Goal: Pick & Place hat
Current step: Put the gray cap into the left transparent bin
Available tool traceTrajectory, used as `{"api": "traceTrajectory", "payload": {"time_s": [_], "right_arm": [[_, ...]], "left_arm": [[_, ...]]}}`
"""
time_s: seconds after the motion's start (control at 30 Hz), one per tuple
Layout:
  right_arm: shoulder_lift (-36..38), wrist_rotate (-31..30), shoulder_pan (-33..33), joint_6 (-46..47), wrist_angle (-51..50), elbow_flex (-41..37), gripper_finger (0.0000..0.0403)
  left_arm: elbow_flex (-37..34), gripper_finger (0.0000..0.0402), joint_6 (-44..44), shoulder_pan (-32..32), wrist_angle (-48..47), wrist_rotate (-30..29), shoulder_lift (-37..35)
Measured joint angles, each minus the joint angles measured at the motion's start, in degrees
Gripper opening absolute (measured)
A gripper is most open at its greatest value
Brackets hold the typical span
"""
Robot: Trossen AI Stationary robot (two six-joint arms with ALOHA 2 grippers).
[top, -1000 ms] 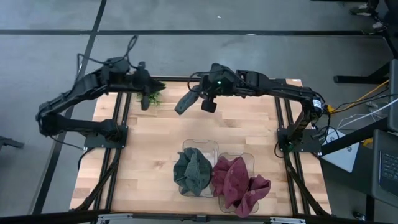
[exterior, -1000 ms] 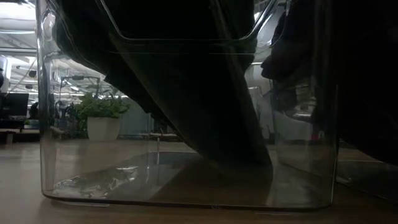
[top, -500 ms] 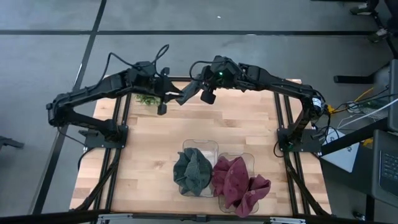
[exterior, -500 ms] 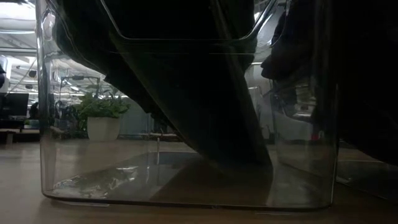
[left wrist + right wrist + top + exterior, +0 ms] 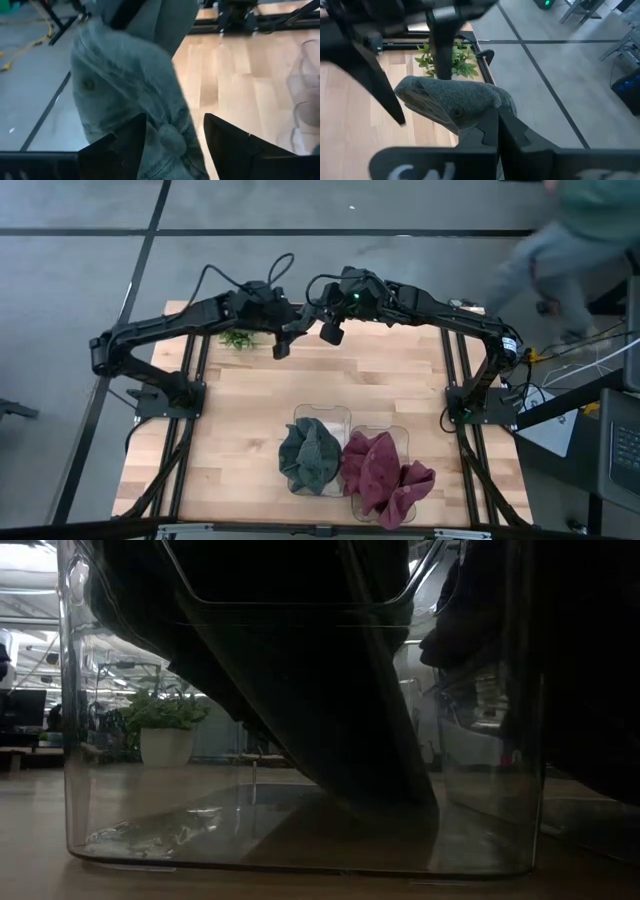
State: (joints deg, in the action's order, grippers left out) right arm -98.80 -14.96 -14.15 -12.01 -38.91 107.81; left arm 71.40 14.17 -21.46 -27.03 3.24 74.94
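Observation:
A grey hat [image 5: 299, 329] hangs in the air over the table's far part, with my right gripper [image 5: 497, 120] shut on it. My left gripper [image 5: 175, 145] is open, and its two fingers [image 5: 227, 145] stand on either side of the hat's free end [image 5: 167, 137], where a small button shows. In the right wrist view the left arm's fingers [image 5: 387, 97] show around the hat's far end. In the high view my left gripper [image 5: 283, 342] is just left of my right gripper [image 5: 313, 326]. My right gripper pinches one end of the hat [image 5: 479, 111] between its two fingers, slanting down from the table's right side. The hat reaches forward past the fingers, lifted clear of the table. My left gripper has the hat's free end between its open fingers; whether they touch it I cannot tell.
Two clear bins stand near the front edge, one with a grey-green hat [image 5: 311, 456] and one with a maroon hat [image 5: 385, 477]. The low view looks through a clear bin [image 5: 300, 790]. A small green plant [image 5: 238, 338] sits at the far left. A person [image 5: 560, 240] passes beyond the far right corner.
My left gripper has gone toward the table's right edge, to the hat that my right gripper holds, and now stands around its free end. The hat's hanging end has come up a little. A person has come into view at the far right.

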Motion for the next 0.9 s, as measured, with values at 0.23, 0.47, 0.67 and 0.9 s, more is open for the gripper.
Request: {"api": "traceTrajectory", "payload": {"time_s": [0.23, 0.47, 0.67, 0.9], "right_arm": [[0.0, 0.1, 0.0, -0.2, 0.1, 0.0, 0.0], [0.0, 2.5, 0.0, -0.4, 0.0, 0.0, 0.0], [0.0, 3.9, 0.0, -1.1, -0.1, 0.0, 0.0007], [0.0, 7.6, 0.0, -1.7, -0.2, 0.0, 0.0048]], "left_arm": [[0.0, 0.0211, -1.1, 0.1, 0.1, -2.3, 1.9], [0.0, 0.0174, -0.9, 0.1, 1.0, -8.4, 0.3], [0.0, 0.005, 2.5, 0.1, 1.0, -15.7, -2.4], [0.0, 0.0015, 4.1, 0.4, -0.1, -19.5, -3.8]]}}
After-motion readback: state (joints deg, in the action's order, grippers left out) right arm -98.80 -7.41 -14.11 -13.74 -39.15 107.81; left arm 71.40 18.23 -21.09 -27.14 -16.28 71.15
